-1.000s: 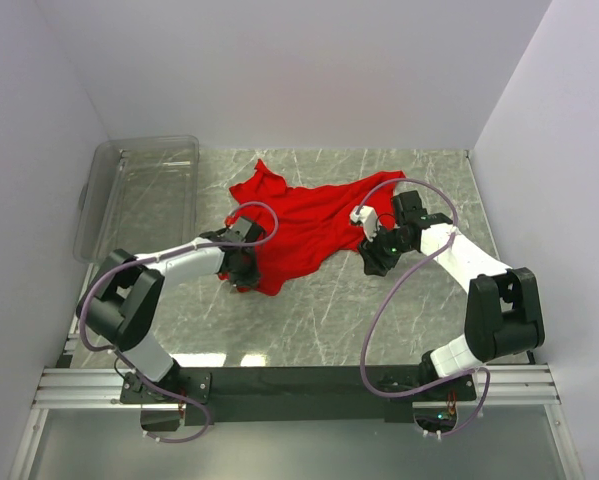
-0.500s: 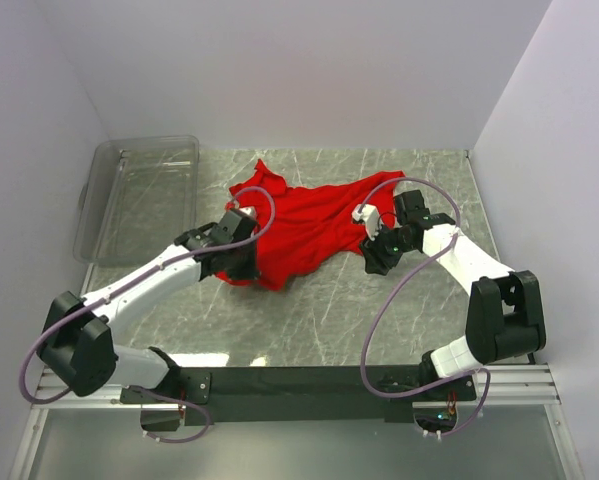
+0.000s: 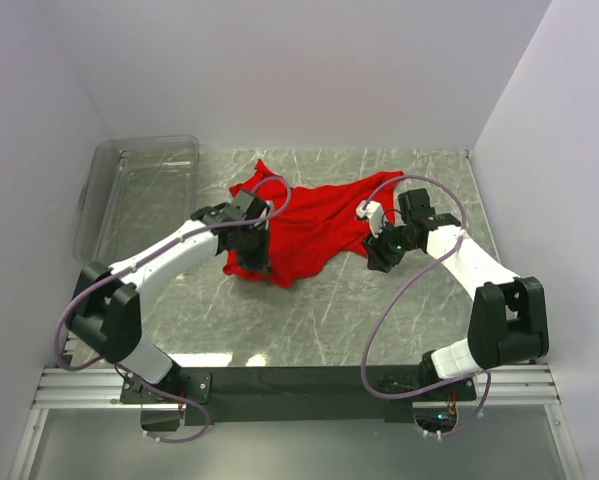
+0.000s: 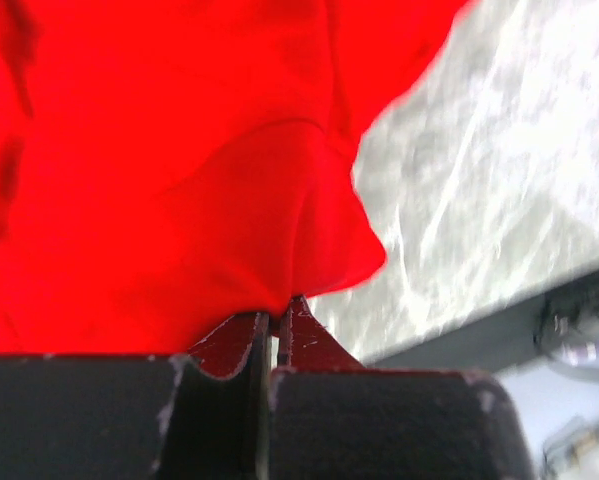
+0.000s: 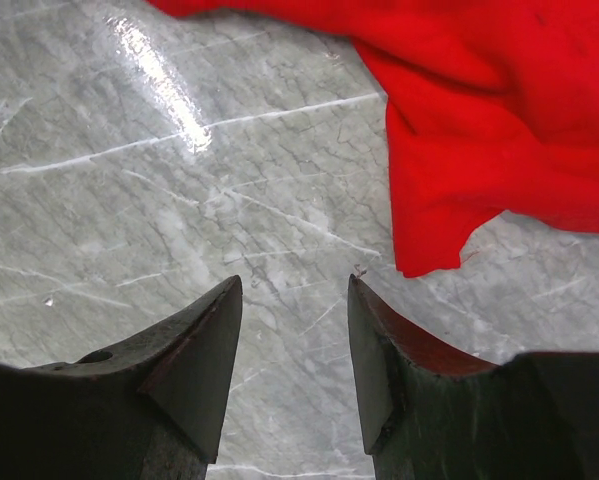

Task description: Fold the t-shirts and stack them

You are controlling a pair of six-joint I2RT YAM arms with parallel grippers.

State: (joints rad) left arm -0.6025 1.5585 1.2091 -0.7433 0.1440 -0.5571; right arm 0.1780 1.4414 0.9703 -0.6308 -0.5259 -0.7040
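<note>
Red crumpled cloth t-shirt on veined marble table; left tool pinching its fold; right tool spread

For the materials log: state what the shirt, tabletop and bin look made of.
The shirt looks like soft matte red cloth: it drapes and creases. The tabletop looks like grey veined marble, or a laminate copy, glossy with glare. The bin looks like clear rigid plastic: the tabletop shows through.
</note>
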